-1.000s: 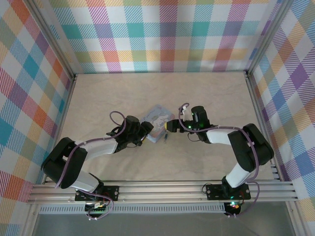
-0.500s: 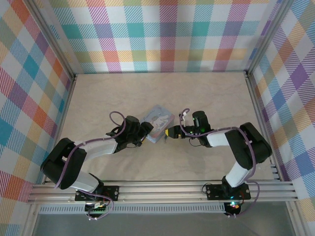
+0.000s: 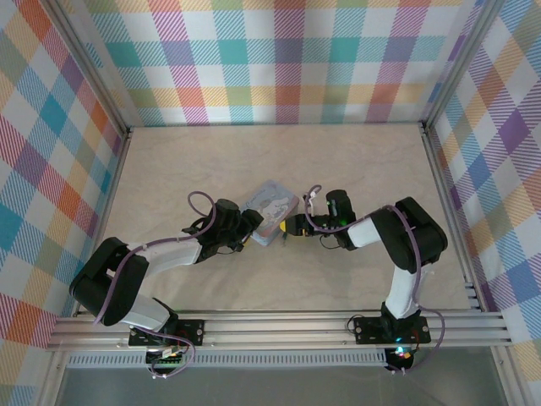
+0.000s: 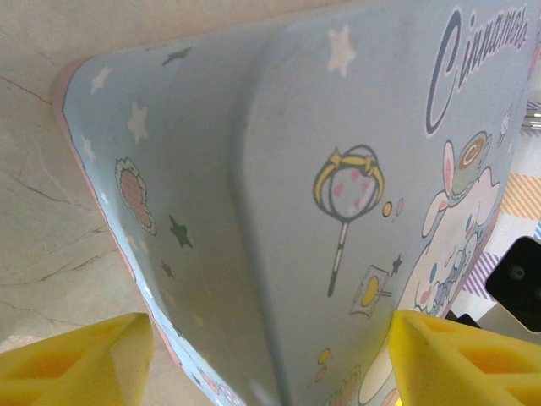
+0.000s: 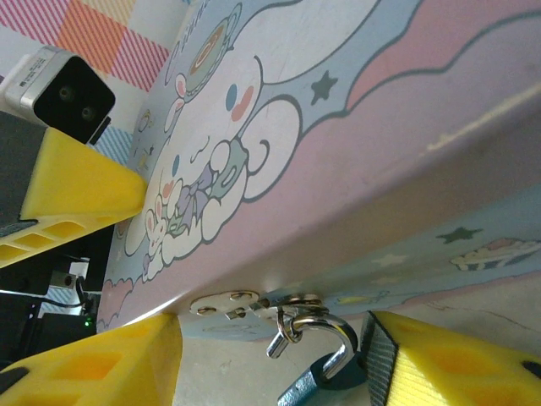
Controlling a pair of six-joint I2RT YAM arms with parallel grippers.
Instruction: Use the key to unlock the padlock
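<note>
At the tin box's (image 5: pixel 380 110) near side, the padlock (image 5: pixel 308 382) hangs by its shackle (image 5: pixel 338 334) from the tin's silver hasp (image 5: pixel 245 302), just above the worktop (image 5: pixel 490 296). The right end effector (image 5: pixel 275 347) straddles the padlock with its jaws partly open. One finger (image 5: pixel 456 364) is close beside the lock, the other apart. At the tin's left corner, the left end effector (image 4: pixel 270 338) has its jaws wide around the tin. Whether they press on it I cannot tell.
</note>
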